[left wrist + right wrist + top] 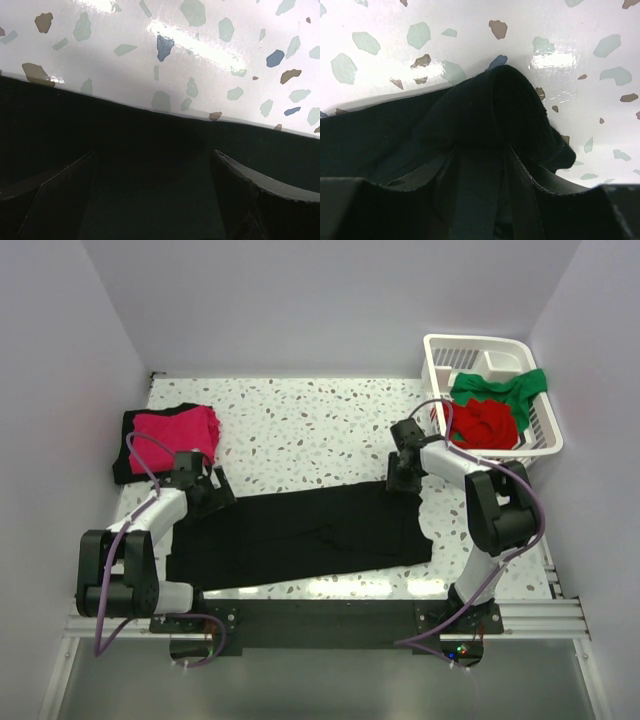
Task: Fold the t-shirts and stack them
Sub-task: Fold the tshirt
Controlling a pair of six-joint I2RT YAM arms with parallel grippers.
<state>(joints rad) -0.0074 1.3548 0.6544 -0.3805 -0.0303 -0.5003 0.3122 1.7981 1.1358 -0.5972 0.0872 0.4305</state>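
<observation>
Black cloth t-shirt [300,535] spread flat: your right gripper [403,478] pinches its far right corner, presumably to fold; left gripper [212,490] open over far left edge.

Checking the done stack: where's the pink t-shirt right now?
Top view, far-left of the table: the pink t-shirt lies on a folded black t-shirt, just beyond the left gripper.

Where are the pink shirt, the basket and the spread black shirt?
pink shirt [175,430]: top view, its middle.
basket [436,360]: top view, left wall.
spread black shirt [300,535]: top view, its middle.
</observation>
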